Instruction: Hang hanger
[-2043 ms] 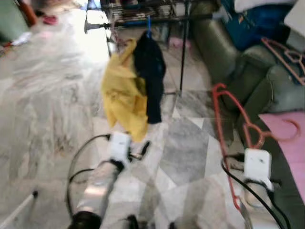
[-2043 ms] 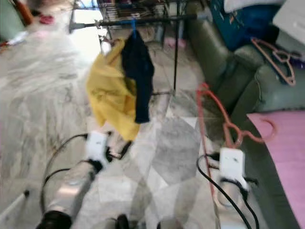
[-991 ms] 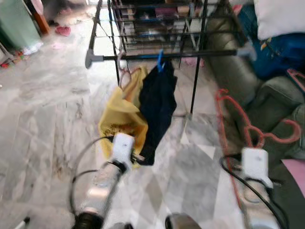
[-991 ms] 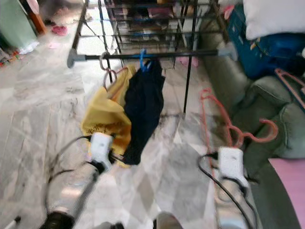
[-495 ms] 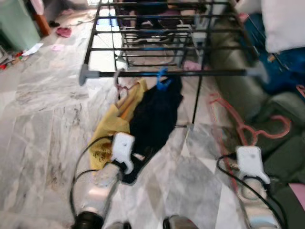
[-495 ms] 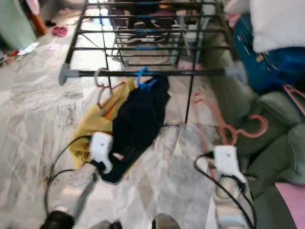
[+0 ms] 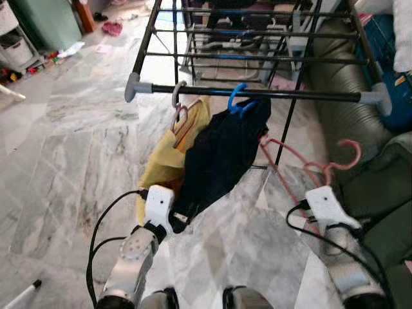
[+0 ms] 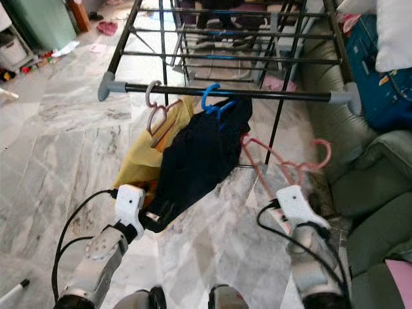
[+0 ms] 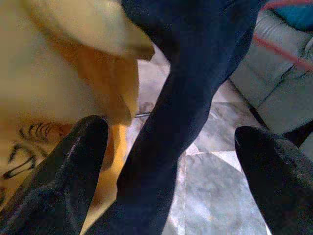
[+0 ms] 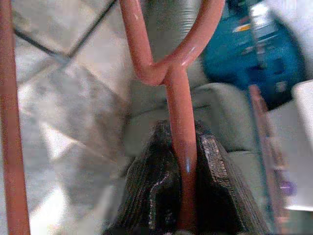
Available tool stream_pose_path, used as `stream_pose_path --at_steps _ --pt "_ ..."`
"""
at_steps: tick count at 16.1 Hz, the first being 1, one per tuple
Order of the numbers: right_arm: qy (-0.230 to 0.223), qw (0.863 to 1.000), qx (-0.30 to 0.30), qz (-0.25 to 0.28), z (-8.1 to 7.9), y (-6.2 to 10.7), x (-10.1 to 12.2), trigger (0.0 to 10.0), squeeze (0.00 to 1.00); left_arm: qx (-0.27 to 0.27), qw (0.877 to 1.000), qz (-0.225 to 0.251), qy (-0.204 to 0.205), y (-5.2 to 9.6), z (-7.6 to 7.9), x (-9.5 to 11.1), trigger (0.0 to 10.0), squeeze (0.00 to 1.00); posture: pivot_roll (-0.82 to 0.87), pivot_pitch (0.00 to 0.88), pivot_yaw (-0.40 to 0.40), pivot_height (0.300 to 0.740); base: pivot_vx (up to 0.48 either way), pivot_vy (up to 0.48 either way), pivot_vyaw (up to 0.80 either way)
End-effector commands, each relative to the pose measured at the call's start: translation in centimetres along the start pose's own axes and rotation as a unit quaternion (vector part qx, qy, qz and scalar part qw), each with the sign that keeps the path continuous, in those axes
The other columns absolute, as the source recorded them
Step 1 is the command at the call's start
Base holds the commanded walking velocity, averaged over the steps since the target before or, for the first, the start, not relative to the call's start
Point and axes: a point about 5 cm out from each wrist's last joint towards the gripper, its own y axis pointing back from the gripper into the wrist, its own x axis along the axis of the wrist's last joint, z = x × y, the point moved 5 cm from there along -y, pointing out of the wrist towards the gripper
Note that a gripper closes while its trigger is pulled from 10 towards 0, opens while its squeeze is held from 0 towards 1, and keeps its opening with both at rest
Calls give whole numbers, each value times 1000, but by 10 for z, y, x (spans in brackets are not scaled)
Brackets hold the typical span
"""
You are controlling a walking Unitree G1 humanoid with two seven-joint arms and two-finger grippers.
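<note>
A salmon-red hanger (image 7: 293,168) is pinched by its stem in my right gripper (image 10: 183,142), which is shut on it. The hanger's hook (image 7: 348,150) points right, low and to the right of the black rail (image 7: 309,94) of a drying rack. On that rail hang a yellow garment (image 7: 168,149) on a pink hanger and a navy garment (image 7: 222,154) on a blue hanger. My left gripper (image 9: 171,134) is open at the lower hems of those two garments, holding nothing.
A green sofa (image 7: 376,183) runs along the right, with a blue bag (image 8: 380,71) further back. The rack's other bars (image 7: 257,32) stretch behind the rail. A green cabinet (image 7: 45,19) and scattered small items lie far left on the marble floor.
The camera has moved closer, so the rack looks larger. My right gripper has carried the red hanger nearer to the rail. The left gripper stays by the garments' hems.
</note>
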Motion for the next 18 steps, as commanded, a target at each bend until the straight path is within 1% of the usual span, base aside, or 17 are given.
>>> stream_pose_path --at_steps 1,3,5,6,7,9,10,11,12,14,16,18 --pt "21 1000 -16 1 3 -2 3 10000 0 -4 1000 -1 1 3 1 -1 10000 0 -140 253 -3 740 0 0 0" --pt "31 999 -27 9 3 -3 9 10000 0 -5 1000 1 2 3 1 1 10000 0 -134 254 -2 740 0 0 0" --pt "26 998 -47 24 8 -5 18 10000 0 -6 1000 2 3 3 2 2 10000 0 -131 246 1 740 0 0 0" --pt "31 997 -60 42 11 -5 27 10000 0 -11 1000 4 7 2 3 3 10000 0 -133 243 0 740 0 0 0" --pt "35 996 -64 47 12 -5 30 10000 0 -15 1000 3 8 1 4 3 10000 0 -133 243 0 740 0 0 0" --pt "47 993 -90 64 21 -5 37 10000 0 -17 1000 0 7 0 5 2 10000 0 -134 236 -1 740 0 0 0" --pt "65 988 -117 76 31 -8 45 10000 0 -18 1000 0 7 -2 7 2 10000 0 -135 233 -1 740 0 0 0" --pt "72 987 -124 78 35 -9 48 10000 0 -19 1000 1 8 -2 7 3 10000 0 -135 233 -1 740 0 0 0" --pt "79 983 -141 88 43 -11 54 10000 0 -21 1000 1 8 -3 9 3 10000 0 -138 231 -3 740 0 0 0" --pt "71 979 -163 98 51 -10 63 10000 0 -22 1000 1 10 -4 10 3 10000 0 -138 226 -7 740 0 0 0" --pt "68 978 -167 101 52 -10 66 10000 0 -23 1000 1 10 -4 10 3 10000 0 -137 225 -9 740 0 0 0" --pt "64 981 -155 101 49 -16 71 10000 0 -25 1000 1 11 -5 11 2 10000 0 -137 223 -9 740 0 0 0"
